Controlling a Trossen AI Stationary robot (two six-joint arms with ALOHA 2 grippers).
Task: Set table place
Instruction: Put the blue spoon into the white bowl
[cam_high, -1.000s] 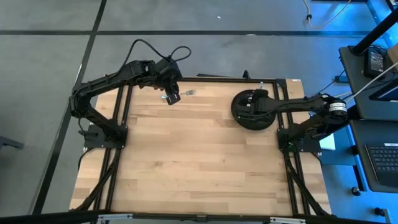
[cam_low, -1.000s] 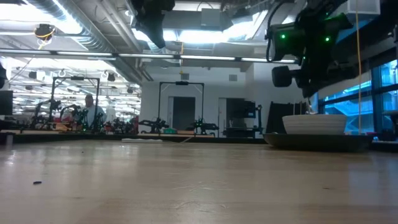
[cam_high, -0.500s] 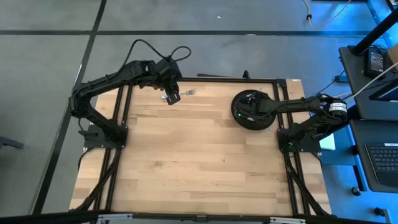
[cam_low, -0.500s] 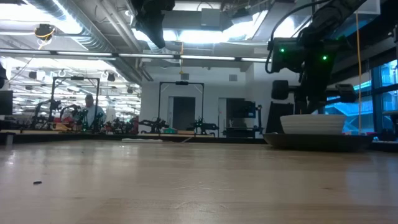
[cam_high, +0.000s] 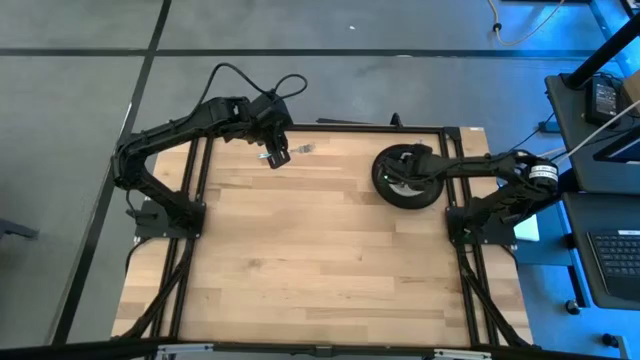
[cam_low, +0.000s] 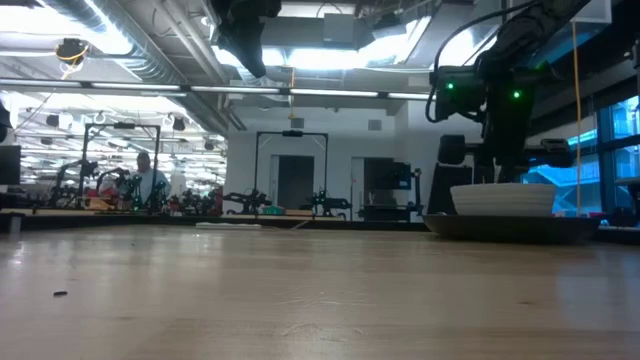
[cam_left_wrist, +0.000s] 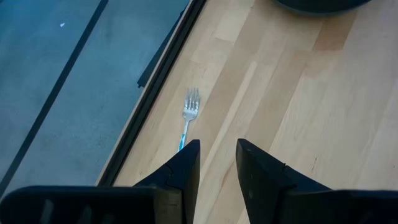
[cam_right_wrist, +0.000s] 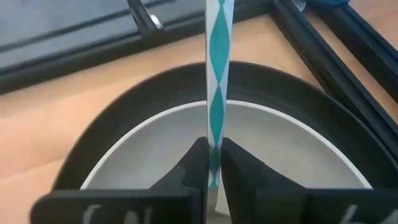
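Directly beneath the right end effector (cam_right_wrist: 213, 163) sat the white bowl (cam_right_wrist: 273, 140), nested in the black plate (cam_high: 404, 177), as the closed fingers pinched a thin teal-and-white patterned handle (cam_right_wrist: 215, 68), apparently a utensil's, though its head was hidden. The handle's long axis ran straight out ahead of the fingers, over the bowl's middle, so any release would likely have dropped it into the bowl. Across the tabletop (cam_high: 310, 260), well apart from the plate, the left end effector (cam_left_wrist: 216, 163) hovered with fingers slightly parted and empty, the fork (cam_left_wrist: 188, 118) lying just ahead of them beside the tabletop's black edge rail (cam_left_wrist: 155, 90), its length roughly in line with the fingers. The left arm was plainly the nearer to it. Bare pale planks lay between fork and plate; a person stood far off in the workshop beyond.
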